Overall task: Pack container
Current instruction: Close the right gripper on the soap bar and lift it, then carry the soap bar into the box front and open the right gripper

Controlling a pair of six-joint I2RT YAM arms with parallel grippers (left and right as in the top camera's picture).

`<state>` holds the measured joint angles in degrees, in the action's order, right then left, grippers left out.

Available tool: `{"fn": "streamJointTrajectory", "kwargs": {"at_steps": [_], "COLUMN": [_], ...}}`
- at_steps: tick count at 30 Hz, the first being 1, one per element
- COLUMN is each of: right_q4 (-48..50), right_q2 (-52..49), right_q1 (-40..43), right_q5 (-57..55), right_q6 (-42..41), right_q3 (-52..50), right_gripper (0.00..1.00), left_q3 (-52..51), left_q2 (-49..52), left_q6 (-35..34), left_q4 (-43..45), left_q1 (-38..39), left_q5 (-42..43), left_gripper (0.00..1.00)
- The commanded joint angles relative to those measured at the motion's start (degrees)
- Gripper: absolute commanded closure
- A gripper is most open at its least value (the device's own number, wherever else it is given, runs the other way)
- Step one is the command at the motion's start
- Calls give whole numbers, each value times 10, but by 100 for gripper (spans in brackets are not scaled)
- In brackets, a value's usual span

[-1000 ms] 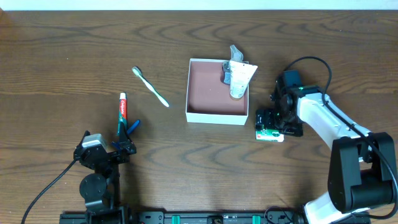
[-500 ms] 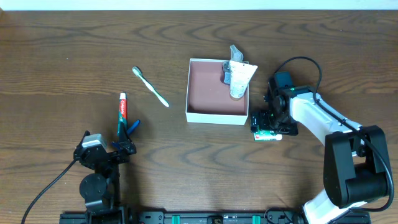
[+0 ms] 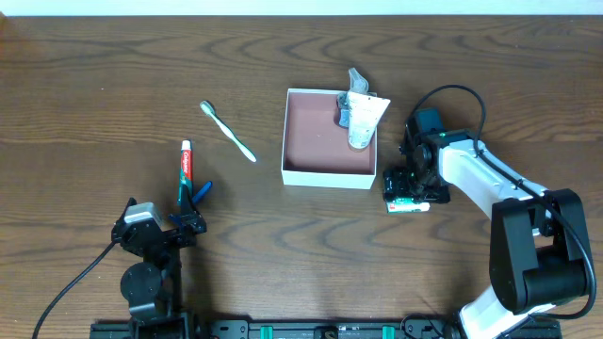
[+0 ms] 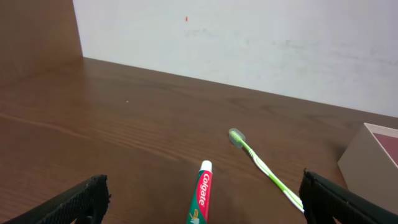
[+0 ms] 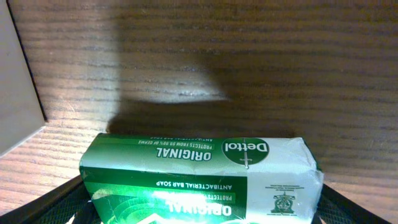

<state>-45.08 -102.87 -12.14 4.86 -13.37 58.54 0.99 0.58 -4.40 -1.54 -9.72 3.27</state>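
Observation:
The container (image 3: 329, 176), a square white-walled box with a reddish-brown inside, stands mid-table, and a white tube (image 3: 362, 119) leans on its right rim. My right gripper (image 3: 413, 187) is just right of the container's front right corner, shut on a green Dettol soap bar (image 3: 407, 203) low over the table. In the right wrist view the soap bar (image 5: 199, 174) spans the fingers (image 5: 202, 202), with the container wall (image 5: 18, 93) at the left. My left gripper (image 3: 193, 209) is open and empty at the front left. A Colgate toothpaste tube (image 4: 200, 196) lies just ahead of it.
A green-and-white toothbrush (image 3: 228, 132) lies on the table left of the container; it also shows in the left wrist view (image 4: 264, 167). The toothpaste tube (image 3: 187, 169) lies front left. A corner of the container (image 4: 367, 162) shows at the right of the left wrist view.
My right gripper has closed on the soap bar. The left arm has not moved.

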Motion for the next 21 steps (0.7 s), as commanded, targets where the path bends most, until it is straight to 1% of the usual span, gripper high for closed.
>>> {"fn": "streamJointTrajectory", "kwargs": {"at_steps": [1, 4, 7, 13, 17, 21], "right_q4": [25, 45, 32, -65, -124, -160], "right_q2": [-29, -29, -27, -13, 12, 39], "right_q1": [-2, 0, 2, 10, 17, 18], "right_q5": [-21, -21, -20, -32, -42, -37], "right_q6": [6, 5, 6, 8, 26, 27], "right_q3": [-12, -5, 25, 131, 203, 255], "right_gripper": [23, 23, 23, 20, 18, 18], "left_q3": [-8, -8, -8, -8, -8, -8], "left_q2": [-3, -3, -3, -3, -3, -3], "left_q6": [7, 7, 7, 7, 8, 7], "left_q4": [-23, -23, -23, -23, -23, -23], "left_q1": [-3, -3, -3, -3, -3, -3], "left_q5": [6, 6, 6, 6, 6, 6], "left_gripper": [2, 2, 2, 2, 2, 2]}}
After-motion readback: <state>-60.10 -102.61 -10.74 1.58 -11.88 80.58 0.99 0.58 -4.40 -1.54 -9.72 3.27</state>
